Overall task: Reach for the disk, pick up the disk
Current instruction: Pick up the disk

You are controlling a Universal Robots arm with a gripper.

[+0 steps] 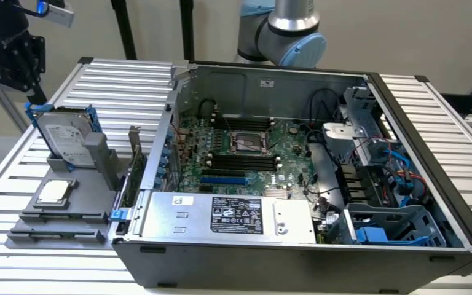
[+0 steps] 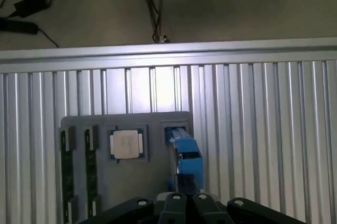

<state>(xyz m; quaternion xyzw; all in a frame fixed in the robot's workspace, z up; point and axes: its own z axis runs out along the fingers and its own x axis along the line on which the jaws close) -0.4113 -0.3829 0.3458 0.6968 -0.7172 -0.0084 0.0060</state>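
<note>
Our gripper [image 1: 31, 89] hovers above the upright disk [image 1: 66, 138].
The jaws are shut on nothing; a skewed descent could tip the disk sideways.

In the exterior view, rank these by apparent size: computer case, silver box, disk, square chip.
Largest to smallest: computer case, silver box, disk, square chip. The silver box looks nearer the camera than the disk.

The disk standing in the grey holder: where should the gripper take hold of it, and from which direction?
Probably the upper part, from above, closing across its two flat faces. The disk stands upright on edge in the grey holder, which covers its lower end; the upper part is free.
</note>
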